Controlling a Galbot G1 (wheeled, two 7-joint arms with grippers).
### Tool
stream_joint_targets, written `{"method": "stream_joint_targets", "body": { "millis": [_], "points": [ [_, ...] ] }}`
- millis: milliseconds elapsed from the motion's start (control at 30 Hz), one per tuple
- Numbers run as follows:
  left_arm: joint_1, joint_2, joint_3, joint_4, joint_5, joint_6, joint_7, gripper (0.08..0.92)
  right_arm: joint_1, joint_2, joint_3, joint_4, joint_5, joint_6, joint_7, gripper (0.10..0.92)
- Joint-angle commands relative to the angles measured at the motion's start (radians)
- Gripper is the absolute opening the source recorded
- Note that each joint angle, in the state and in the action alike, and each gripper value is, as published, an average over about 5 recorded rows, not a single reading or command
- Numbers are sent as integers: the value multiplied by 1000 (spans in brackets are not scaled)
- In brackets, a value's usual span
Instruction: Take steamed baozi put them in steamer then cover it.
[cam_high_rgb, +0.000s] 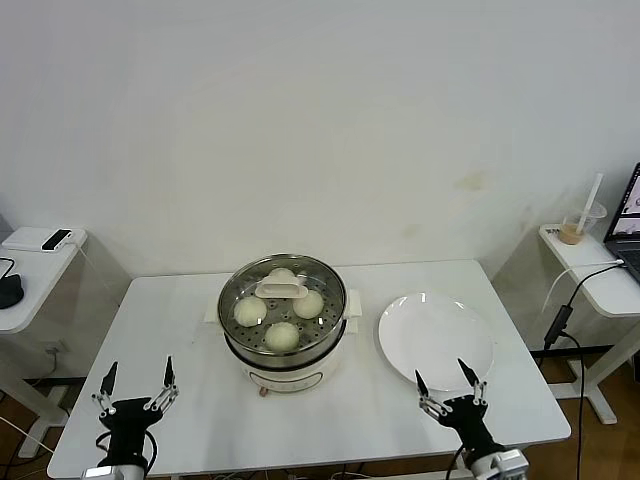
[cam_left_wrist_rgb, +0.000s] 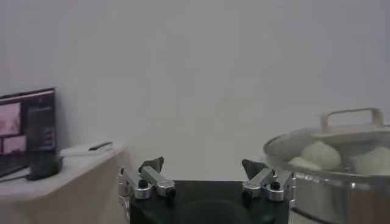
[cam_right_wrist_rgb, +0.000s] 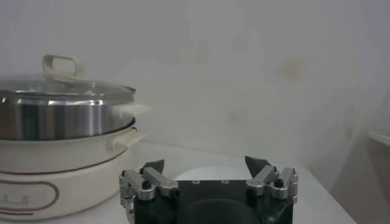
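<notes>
Baozi (cam_high_rgb: 283, 336), four of them, sit on the perforated tray inside the steamer (cam_high_rgb: 285, 362), visible through the glass. Steamer is mid-table on the white table (cam_high_rgb: 180, 330), steel pot on its cream base. Cover (cam_high_rgb: 282, 292) is seated on the steamer rim, bar handle on top, roughly centred. White plate (cam_high_rgb: 435, 338) lies flat just beside the steamer on the robot's right side, apart from it, nothing on it. Left gripper (cam_high_rgb: 137, 383) is raised high at the near-left table edge, well apart from the steamer, fingers spread wide, holding nothing. Right gripper (cam_high_rgb: 447, 381) is held well above the table at the near-right edge, over the near rim of the plate, fingers also wide, holding nothing. Side desk on the left has a mouse (cam_high_rgb: 8, 291); side desk on the right has a plastic cup (cam_high_rgb: 574, 228) with a straw and a laptop (cam_high_rgb: 626, 220).
</notes>
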Motion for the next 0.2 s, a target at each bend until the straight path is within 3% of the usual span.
{"method": "stream_joint_targets", "body": {
  "millis": [33, 200],
  "points": [
    [34, -33, -42, 11, -29, -3, 38, 823, 1, -8, -11, 16, 16, -47, 23, 823],
    [34, -32, -44, 10, -28, -3, 33, 823, 3, -9, -13, 9, 8, -53, 28, 823]
  ]
}}
